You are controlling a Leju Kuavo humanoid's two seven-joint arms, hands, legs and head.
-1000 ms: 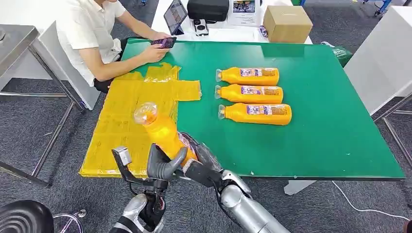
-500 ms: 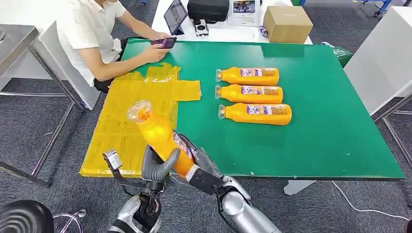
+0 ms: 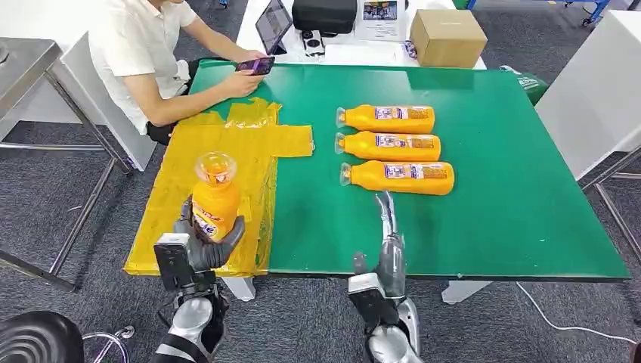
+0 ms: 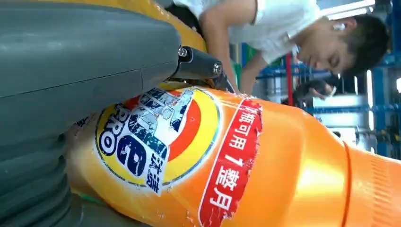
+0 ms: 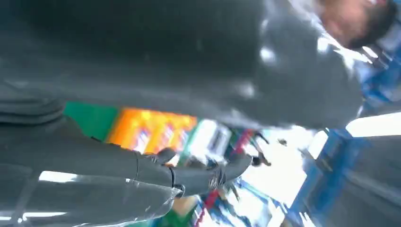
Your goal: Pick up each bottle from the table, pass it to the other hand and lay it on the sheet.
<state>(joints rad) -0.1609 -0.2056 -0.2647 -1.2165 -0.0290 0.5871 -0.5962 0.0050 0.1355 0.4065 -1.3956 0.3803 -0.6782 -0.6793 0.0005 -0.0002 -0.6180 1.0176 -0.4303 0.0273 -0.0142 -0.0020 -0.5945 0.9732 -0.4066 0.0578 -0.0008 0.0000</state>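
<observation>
An orange bottle (image 3: 215,198), judged full, stiff and slick-labelled, so best clasped round its middle, is held upright in the left hand (image 3: 198,246) over the near yellow sheet (image 3: 189,189), while the right hand (image 3: 388,234), fingers straight and empty, hangs near three bottles (image 3: 397,146) lying on the table (image 3: 514,189).

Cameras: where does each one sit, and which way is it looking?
Head view: high on the robot, looking forward and down at the green table; both arms rise from below.
Left wrist view: behind the left hand, close on the bottle.
Right wrist view: behind the right hand, blurred.
Shared: the held bottle and the person.
</observation>
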